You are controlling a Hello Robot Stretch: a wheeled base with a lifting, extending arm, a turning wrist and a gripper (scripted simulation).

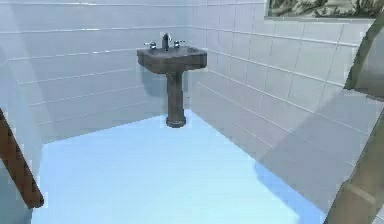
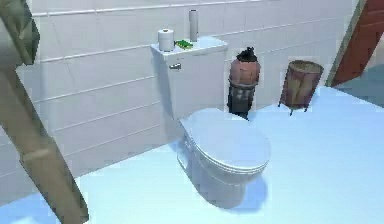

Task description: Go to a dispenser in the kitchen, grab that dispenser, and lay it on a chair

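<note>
Jaws: condition cannot be told from these views. Dispenser: location cannot be told.

Forward view
1. A dark grey pedestal sink (image 1: 172, 62) stands against the far tiled wall (image 1: 80, 50), close to the room corner.
2. A faucet (image 1: 165, 43) sits on the rear rim of the basin.
3. The pedestal meets a pale blue floor (image 1: 150, 170).
4. A framed picture (image 1: 325, 8) hangs on the side wall at the upper right edge.
5. A brown slanted bar (image 1: 18, 165) crosses the lower left edge.
6. A tan slanted piece (image 1: 365, 70) crosses the right edge.

Arm side view
1. A white toilet (image 2: 225, 150) occupies the centre, lid down, with its tank (image 2: 195, 75) set against the white tiled wall.
2. A toilet paper roll (image 2: 166, 40) stands upright on the left part of the tank lid.
3. A small green object (image 2: 185, 44) lies just beside the roll; its type cannot be told.
4. A tall white cylinder (image 2: 193, 22) stands upright behind the green object; its type cannot be told.
5. A reddish-brown container (image 2: 244, 85) with a dark top stands on the floor just right of the tank.
6. A brown bin (image 2: 301, 84) stands on short legs near the wall, further right and apart from the container.
7. A red-brown door panel (image 2: 365, 45) fills the upper right corner.
8. A tan slanted post (image 2: 40, 150) runs down the left side.
</note>
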